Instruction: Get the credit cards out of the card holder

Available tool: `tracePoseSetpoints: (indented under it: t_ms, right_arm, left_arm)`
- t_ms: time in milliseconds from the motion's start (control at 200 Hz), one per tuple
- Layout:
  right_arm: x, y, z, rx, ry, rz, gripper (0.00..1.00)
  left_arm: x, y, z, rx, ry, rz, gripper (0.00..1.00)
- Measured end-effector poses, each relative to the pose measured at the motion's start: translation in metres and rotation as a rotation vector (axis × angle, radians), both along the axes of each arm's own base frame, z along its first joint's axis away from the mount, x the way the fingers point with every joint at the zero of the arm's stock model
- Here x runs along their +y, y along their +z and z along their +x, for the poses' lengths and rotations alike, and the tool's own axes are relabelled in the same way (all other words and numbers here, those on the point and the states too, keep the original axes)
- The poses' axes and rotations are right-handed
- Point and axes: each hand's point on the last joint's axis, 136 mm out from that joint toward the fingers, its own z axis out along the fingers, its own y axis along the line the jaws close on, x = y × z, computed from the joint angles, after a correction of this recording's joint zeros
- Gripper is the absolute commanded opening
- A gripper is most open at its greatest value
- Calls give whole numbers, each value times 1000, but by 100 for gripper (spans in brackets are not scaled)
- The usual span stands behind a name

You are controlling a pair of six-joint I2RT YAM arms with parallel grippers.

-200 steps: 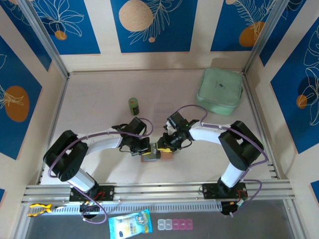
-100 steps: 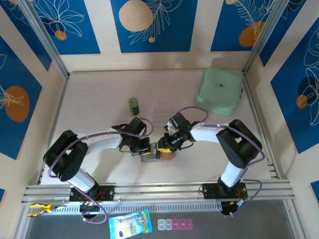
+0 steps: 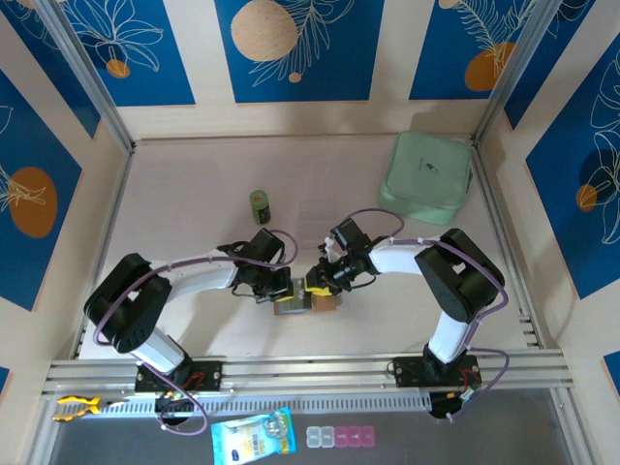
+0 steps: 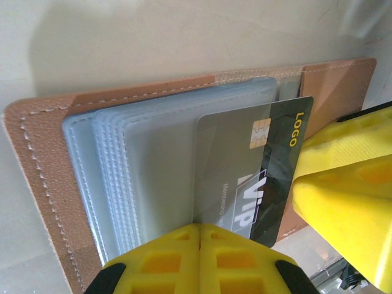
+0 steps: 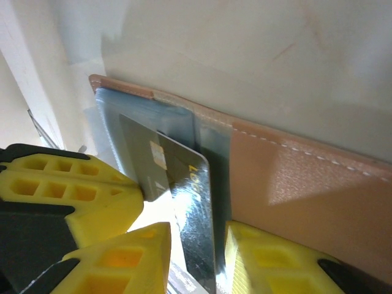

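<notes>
The card holder (image 3: 294,302) lies open on the table between my two grippers, tan leather (image 4: 43,159) outside and clear sleeves (image 4: 153,165) inside. A dark credit card (image 4: 263,177) with white VIP print and a gold LOGO sticks out of a sleeve to the right. My left gripper (image 4: 200,231) is shut on the sleeves' near edge, right beside the card. My right gripper (image 5: 199,245) is open, one finger on each side of the card's (image 5: 195,208) free end, with a gap on both sides. Other cards are hidden.
A mint-green case (image 3: 427,177) sits at the back right. A small dark green jar (image 3: 260,206) stands behind the left gripper (image 3: 279,288). A clear flat box (image 3: 315,209) lies faintly mid-table. Below the front rail lie a blue packet (image 3: 252,438) and pill boxes (image 3: 339,437).
The right gripper's jaws have narrowed a little around the dark card and its arm has shifted slightly left. The left gripper and the card holder have stayed put.
</notes>
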Motion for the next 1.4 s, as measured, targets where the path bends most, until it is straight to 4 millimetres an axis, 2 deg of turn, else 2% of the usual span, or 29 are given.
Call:
tracePoseSetpoints:
  t_ms: [280,640,775,1140,1291,1401]
  right_arm:
    - [5,1,0,3,14,30,24]
    - [5,1,-1,5,17,35,12]
    - [4,2,-1,-2,20,37,12]
    - [-14,17,0,-45,22,26,11]
    - [-21,23,-4,-69,47,-7,9]
    - [-26,35,-1,-122,78,-34,9]
  left_arm:
    - [0,0,0,0,0,0,5]
    - [0,0,0,-1,1,-1,5]
    - [0,-1,0,1,2,0,6]
    - [1,-1,0,-1,3,-1,6]
    - [0,0,0,-5,3,-3,11]
    - [1,4,1,-17,4,-3,14]
